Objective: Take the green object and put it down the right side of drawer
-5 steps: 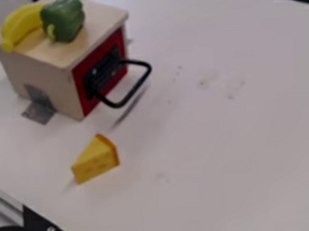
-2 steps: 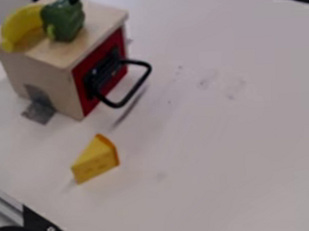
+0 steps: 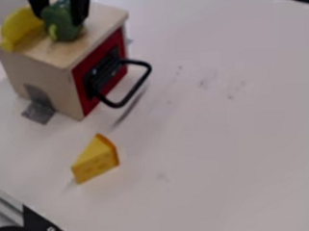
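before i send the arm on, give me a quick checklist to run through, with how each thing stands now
1. Hand lined up with the green pepper: ok, one finger on each side.
2. Firm grip on the pepper: cannot tell, contact on both sides is unclear.
3. Room beside the banana: not ok, it lies right by the pepper and could get nudged.
4. Pepper off the wooden box: not ok, it rests on top.
5. Black handle out of the way: not ok, it juts from the red front and might catch a low move.
6. Cheese wedge away from the box: ok, apart on the table.
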